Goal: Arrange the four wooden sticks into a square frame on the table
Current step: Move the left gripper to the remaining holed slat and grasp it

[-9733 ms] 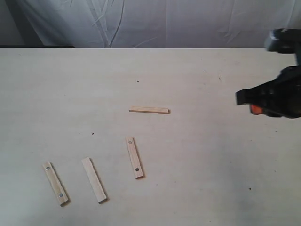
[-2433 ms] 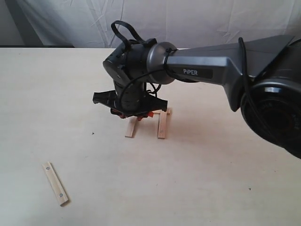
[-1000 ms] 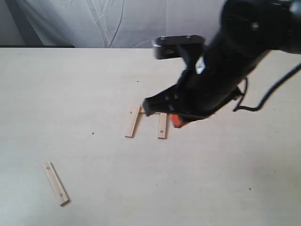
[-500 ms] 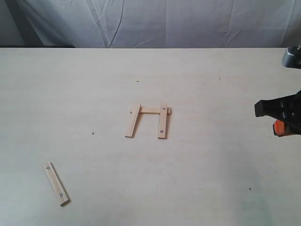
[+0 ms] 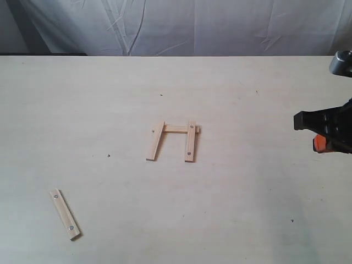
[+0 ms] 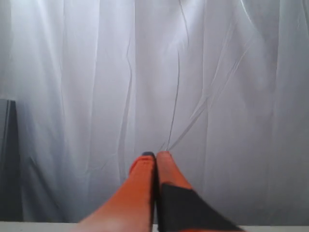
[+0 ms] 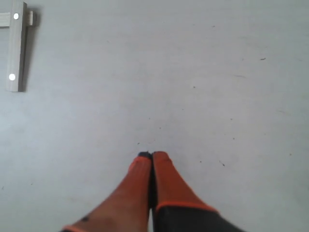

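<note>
Pale wood: three strips make a three-sided frame (image 5: 190, 144) on the table (image 5: 247, 209), fourth stick (image 5: 65, 214) well apart from it. Right gripper (image 7: 151, 155) hangs clear of that frame, fingers pressed together, empty; left gripper (image 6: 155, 154) likewise pinched, empty.

robot lab: bare table (image 5: 247, 220), white cloth backdrop (image 5: 220, 27).

A white curtain (image 5: 209, 25) hangs in loose vertical folds behind the far edge of the pale cream table (image 5: 247, 220), under soft, even light. Beside the curtain's left end stands a dark grey panel (image 5: 8, 33).
</note>
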### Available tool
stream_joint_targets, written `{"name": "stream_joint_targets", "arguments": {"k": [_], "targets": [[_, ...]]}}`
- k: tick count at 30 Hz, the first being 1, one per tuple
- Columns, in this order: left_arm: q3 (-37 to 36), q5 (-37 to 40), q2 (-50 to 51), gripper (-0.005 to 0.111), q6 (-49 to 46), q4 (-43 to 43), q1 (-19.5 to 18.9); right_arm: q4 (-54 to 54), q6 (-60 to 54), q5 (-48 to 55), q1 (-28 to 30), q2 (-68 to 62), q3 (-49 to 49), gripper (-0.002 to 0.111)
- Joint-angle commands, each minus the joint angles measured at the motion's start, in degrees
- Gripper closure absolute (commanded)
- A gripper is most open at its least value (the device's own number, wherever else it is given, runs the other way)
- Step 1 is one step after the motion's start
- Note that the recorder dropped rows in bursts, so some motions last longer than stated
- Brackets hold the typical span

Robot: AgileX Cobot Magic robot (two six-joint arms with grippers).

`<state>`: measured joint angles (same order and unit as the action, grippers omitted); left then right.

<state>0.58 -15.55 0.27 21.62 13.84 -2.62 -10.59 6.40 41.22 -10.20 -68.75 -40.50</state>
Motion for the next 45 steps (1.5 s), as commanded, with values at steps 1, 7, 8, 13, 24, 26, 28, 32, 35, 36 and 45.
{"name": "stream_joint_targets", "arguments": {"k": [1,7,8,13,24,26,28,32,35,36,45], "targets": [[-0.33,-2.48,-0.27,0.107,5.47,-2.01,0.22,-0.08,-0.40,-0.37,0.37,0.46,0.28,0.108],[1.86,-0.26,-0.27,0.107,6.94,-8.19,0.22,-0.33,-0.40,-0.37,0.37,0.46,0.28,0.108],[4.10,4.26,-0.27,0.107,6.81,-10.77,0.22,-0.33,-0.40,-0.37,0.37,0.46,0.28,0.108],[19.78,30.22,6.55,0.107,6.16,-5.37,0.22,-0.43,-0.40,-0.37,0.37,0.46,0.28,0.108],[44.37,67.90,42.98,0.107,-24.83,-9.46,1.11,-0.65,-0.40,-0.37,0.37,0.46,0.28,0.108],[45.17,69.00,49.53,0.107,-29.79,-13.42,1.11,-0.79,-0.40,-0.37,0.37,0.46,0.28,0.108],[45.39,68.09,56.66,0.107,-35.81,-16.95,1.11,-1.19,-0.40,-0.37,0.37,0.46,0.28,0.108],[45.39,65.18,67.22,0.107,-55.10,-25.57,1.11,-1.42,-0.40,-0.37,0.37,0.46,0.28,0.108],[45.39,65.63,72.53,0.107,-74.69,-36.33,1.34,-1.51,-0.40,-0.37,0.37,0.46,0.28,0.108],[45.39,66.25,74.21,0.107,-83.86,-38.91,2.14,-1.56,-0.40,-0.37,0.37,0.46,0.28,0.108],[45.39,68.96,80.13,0.107,-118.91,-29.22,8.72,-3.07,-0.99,-0.37,0.37,0.46,0.28,0.108]]}}
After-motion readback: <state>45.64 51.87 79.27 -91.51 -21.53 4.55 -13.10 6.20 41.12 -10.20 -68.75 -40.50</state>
